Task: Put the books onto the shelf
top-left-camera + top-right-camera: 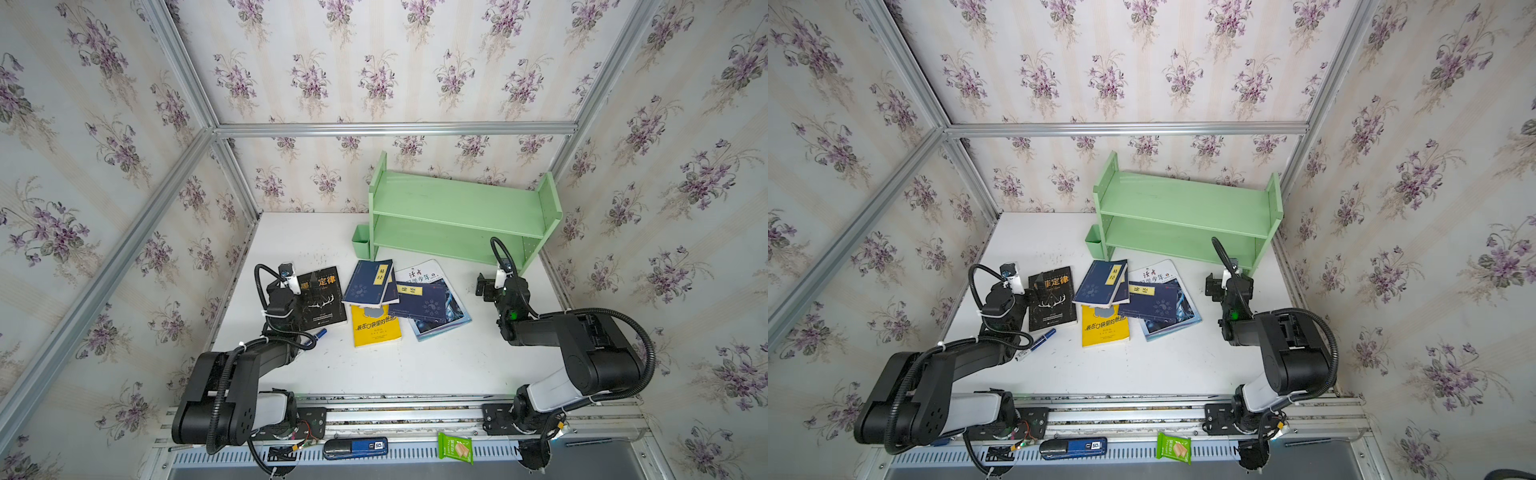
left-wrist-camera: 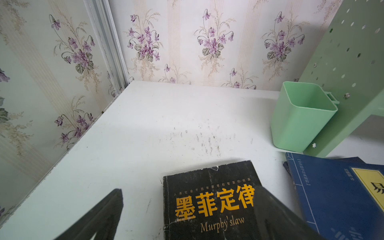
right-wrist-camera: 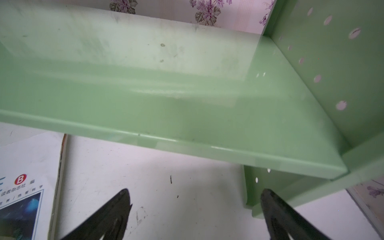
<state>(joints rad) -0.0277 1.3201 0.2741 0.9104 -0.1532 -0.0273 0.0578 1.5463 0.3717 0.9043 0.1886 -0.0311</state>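
Handling: we judge the black paperback (image 2: 209, 207) light, bendy and slick; grip across its spine edge.
Left tool (image 2: 189, 190): wide, empty, over it.
Right tool (image 3: 195, 191): wide, empty, facing the shelf (image 3: 166, 99).

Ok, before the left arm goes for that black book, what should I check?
1. Left tool open, empty: ok.
2. Right tool open, empty: ok.
3. Black book has nothing stacked on it: ok.
4. Left tool straddles the book's side edge: not yet; touching it: no.
5. Shelf tiers bare: ok.
6. Blue marker out of the left tool's way: cannot tell.
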